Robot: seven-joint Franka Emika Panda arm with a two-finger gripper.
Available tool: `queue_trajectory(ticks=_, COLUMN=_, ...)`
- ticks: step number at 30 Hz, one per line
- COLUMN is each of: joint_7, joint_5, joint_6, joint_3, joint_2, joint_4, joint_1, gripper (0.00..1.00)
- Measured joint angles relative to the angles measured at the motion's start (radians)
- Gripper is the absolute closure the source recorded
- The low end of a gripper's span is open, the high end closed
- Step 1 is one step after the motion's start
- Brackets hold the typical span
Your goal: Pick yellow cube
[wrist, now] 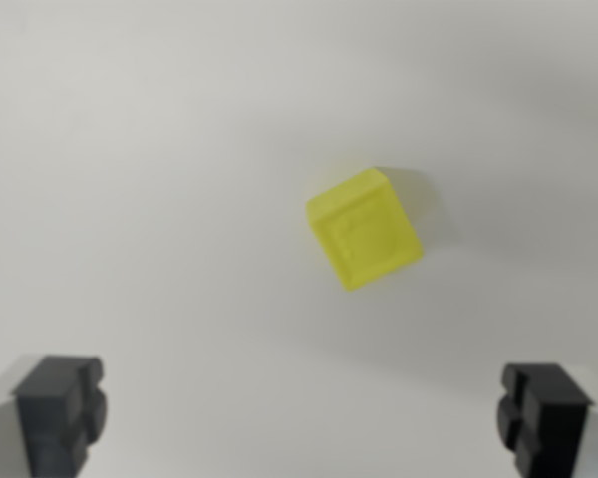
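**Cube waits above the spread fingers**

Right of the frame's centre, the yellow cube (365, 229) sits alone on the pale desk (130, 179), turned at an angle to the frame edges. At the bottom corners the pincer (303, 423) stands spread wide, holding nothing, with the cube well apart from both fingertips. It looks small, light and rigid, likely smooth plastic. Two opposite flat faces seem the safest hold, with the wrist turned to match the cube's angle.
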Motion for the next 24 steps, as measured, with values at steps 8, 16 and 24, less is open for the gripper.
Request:
queue_trajectory(ticks=8, joint_7=-0.061, joint_5=0.003, joint_6=0.046, joint_3=0.000, joint_2=0.027, joint_4=-0.020, joint_1=-0.010, gripper=0.00)
queue_trajectory(ticks=16, joint_7=-0.121, joint_5=0.006, joint_6=0.091, joint_3=0.000, joint_2=0.057, joint_4=-0.036, joint_1=-0.021, gripper=0.00)
queue_trajectory(ticks=24, joint_7=-0.183, joint_5=0.009, joint_6=0.135, joint_3=0.000, joint_2=0.090, joint_4=-0.048, joint_1=-0.032, gripper=0.00)
